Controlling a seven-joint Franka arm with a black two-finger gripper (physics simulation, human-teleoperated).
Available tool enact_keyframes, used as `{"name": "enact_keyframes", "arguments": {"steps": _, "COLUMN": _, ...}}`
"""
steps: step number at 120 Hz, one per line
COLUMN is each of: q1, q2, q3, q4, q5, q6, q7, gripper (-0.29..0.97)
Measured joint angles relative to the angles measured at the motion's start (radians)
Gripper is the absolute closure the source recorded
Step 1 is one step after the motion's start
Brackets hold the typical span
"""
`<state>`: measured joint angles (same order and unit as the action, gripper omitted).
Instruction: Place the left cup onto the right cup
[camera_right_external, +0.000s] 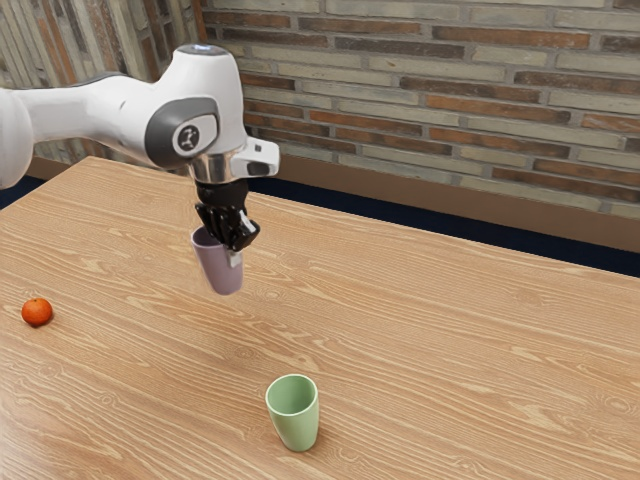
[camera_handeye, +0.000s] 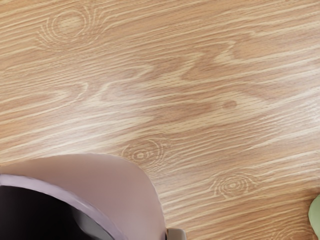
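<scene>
Hanging clear of the table (camera_right_external: 450, 330), the purple cup (camera_right_external: 220, 268) tilts slightly, its rim clenched from both sides by the gripper (camera_right_external: 233, 243); the green cup (camera_right_external: 293, 410) stands upright at its five o'clock (an orange (camera_right_external: 37, 312) lies at nine o'clock).

A small orange (camera_right_external: 37, 312) is sitting on the wooden desk (camera_right_external: 450, 330), far over at the exterior view's left, close to the picture's edge. The desk is showing light-brown grain w/ knots & ring patterns; the wrist view is showing the same wood. A red-brown brick wall (camera_right_external: 450, 90) is running behind the desk, w/ a dark blue floor strip (camera_right_external: 480, 225) lying btwn wall & desk.
</scene>
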<state>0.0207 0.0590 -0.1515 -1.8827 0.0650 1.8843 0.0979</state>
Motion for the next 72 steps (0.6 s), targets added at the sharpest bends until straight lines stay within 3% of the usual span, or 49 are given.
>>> {"name": "enact_keyframes", "arguments": {"steps": 21, "q1": -0.189, "q2": 0.019, "q3": -0.010, "q4": 0.015, "q5": 0.000, "q6": 0.001, "q7": 0.001, "gripper": 0.78}}
{"name": "enact_keyframes", "arguments": {"steps": 46, "q1": -0.170, "q2": 0.022, "q3": -0.010, "q4": 0.014, "q5": 0.000, "q6": 0.003, "q7": 0.002, "gripper": 0.78}}
{"name": "enact_keyframes", "arguments": {"steps": 72, "q1": -0.221, "q2": 0.030, "q3": -0.010, "q4": 0.015, "q5": -0.001, "q6": 0.003, "q7": 0.004, "gripper": 0.78}}
